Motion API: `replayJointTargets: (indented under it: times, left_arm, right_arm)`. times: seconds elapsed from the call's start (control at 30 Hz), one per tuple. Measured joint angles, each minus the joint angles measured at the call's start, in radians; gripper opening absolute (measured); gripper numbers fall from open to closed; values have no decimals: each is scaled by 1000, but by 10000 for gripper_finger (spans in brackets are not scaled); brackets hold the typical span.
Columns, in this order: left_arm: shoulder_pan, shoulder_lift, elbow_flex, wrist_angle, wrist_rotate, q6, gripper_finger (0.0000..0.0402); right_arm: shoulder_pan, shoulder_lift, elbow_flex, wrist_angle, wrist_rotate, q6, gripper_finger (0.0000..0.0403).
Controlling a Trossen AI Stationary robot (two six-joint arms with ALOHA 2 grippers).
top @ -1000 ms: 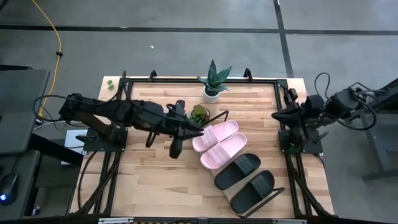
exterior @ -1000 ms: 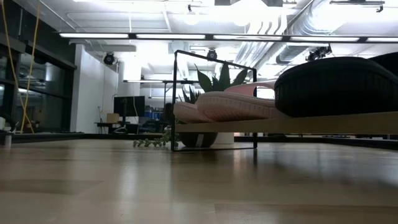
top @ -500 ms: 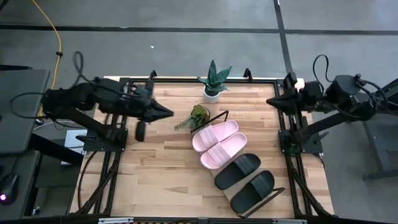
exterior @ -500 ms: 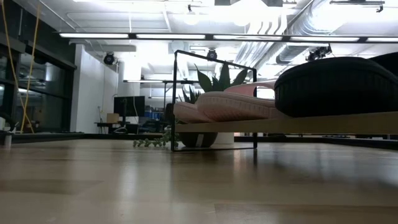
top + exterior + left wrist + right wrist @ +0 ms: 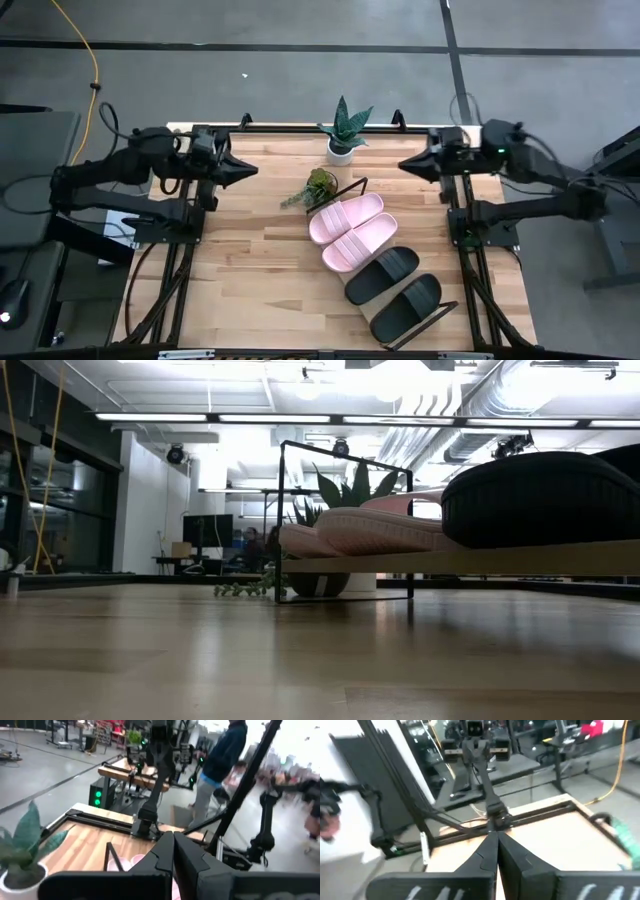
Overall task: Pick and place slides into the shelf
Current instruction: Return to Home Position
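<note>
Both arms have pulled back to 10 and 2 o'clock, left gripper (image 5: 248,169) and right gripper (image 5: 405,165) pinched shut, empty, with four slides (image 5: 358,242) on the shelf (image 5: 480,558) toward 5 o'clock, probably light and squishy, easiest grabbed by the strap.

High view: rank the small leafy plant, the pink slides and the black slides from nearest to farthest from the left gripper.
Measured from the left gripper, shut, over the left part of the table:
1. The small leafy plant: mid-table, nearest.
2. The pink slides: just past the plant, right of middle.
3. The black slides: farther right again, toward the table's corner, farthest.
</note>
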Motion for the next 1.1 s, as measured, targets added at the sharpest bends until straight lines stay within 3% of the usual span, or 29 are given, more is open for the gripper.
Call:
replayJointTargets:
  times: [0.17,0.43,0.73,1.1]
  left_arm:
    - [18,-114,-239,158,23,-57,0]
    - [18,-252,-589,570,31,-180,0]
    - [18,-381,-797,740,-31,-274,0]
    - [18,-416,-894,818,-76,-312,0]
  right_arm:
    - [-60,-44,-216,262,-60,142,0]
    - [-80,-184,-509,494,1,360,0]
    - [-80,-338,-694,730,124,432,0]
    - [-66,-399,-801,850,150,493,0]
